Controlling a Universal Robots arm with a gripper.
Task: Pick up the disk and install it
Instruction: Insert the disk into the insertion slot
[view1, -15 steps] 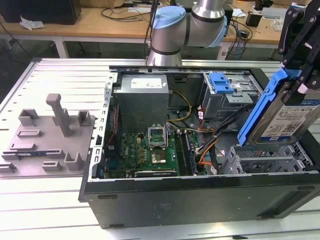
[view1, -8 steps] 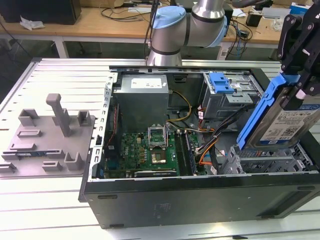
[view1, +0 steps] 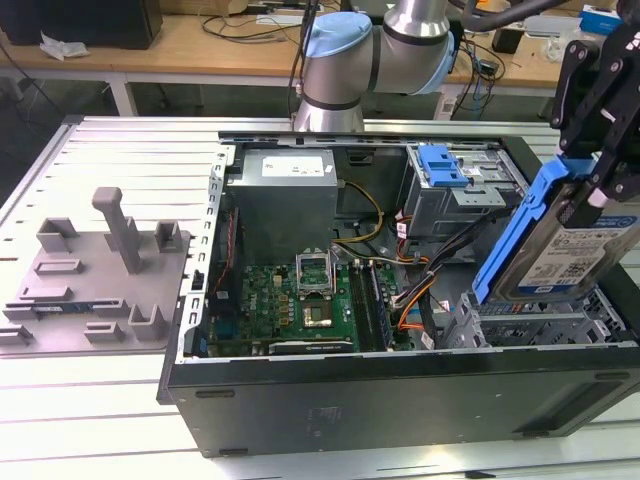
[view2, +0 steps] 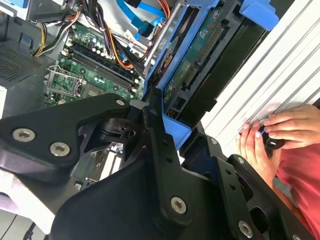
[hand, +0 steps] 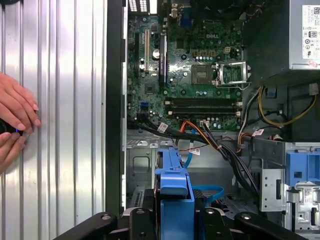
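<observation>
Over the open computer case (view1: 400, 400), claw (view1: 592, 190) tight around the tilted disk (view1: 565, 255)

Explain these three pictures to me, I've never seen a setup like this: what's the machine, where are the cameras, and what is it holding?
The machine is a robot arm ending in a black gripper. The exterior view looks at the whole scene from off the arm. Both wrist views come from cameras riding near the gripper, looking past it. On the ribbed metal table lies an open computer case with its green motherboard showing, and a grey fixture with upright posts at the exterior view's left. The gripper is shut on the disk, a silver hard drive in a blue bracket, held tilted over the case at the exterior view's right. A person's hands rest on the table beside the case.
</observation>
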